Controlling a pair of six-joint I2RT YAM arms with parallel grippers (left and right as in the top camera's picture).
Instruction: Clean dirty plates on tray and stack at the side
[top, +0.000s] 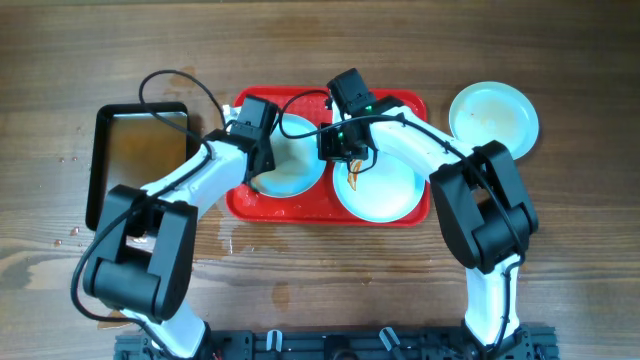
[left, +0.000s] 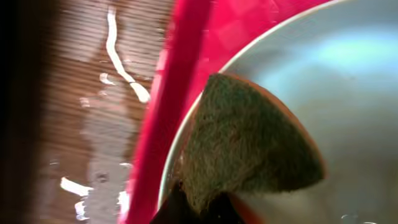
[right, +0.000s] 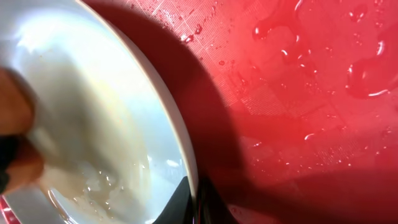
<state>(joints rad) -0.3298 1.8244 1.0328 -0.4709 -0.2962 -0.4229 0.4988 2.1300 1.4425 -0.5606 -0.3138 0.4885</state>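
Observation:
The red tray (top: 250, 205) holds two plates. My left gripper (top: 260, 160) is shut on a green-brown scouring pad (left: 249, 143) and presses it on the left plate (top: 295, 172), near its left rim by the tray edge (left: 180, 93). My right gripper (top: 338, 152) is shut on that plate's right rim (right: 186, 149); thin brownish wet residue lies inside the plate (right: 93, 174). The right plate (top: 385, 190) on the tray has an orange smear at its left side. A third plate (top: 493, 120) lies on the table right of the tray.
A dark metal pan (top: 140, 150) lies left of the tray. Water drops sit on the tray floor (right: 311, 62) and wet streaks on the wooden table (left: 118, 56) beside the tray's left edge and in front of it (top: 230, 240).

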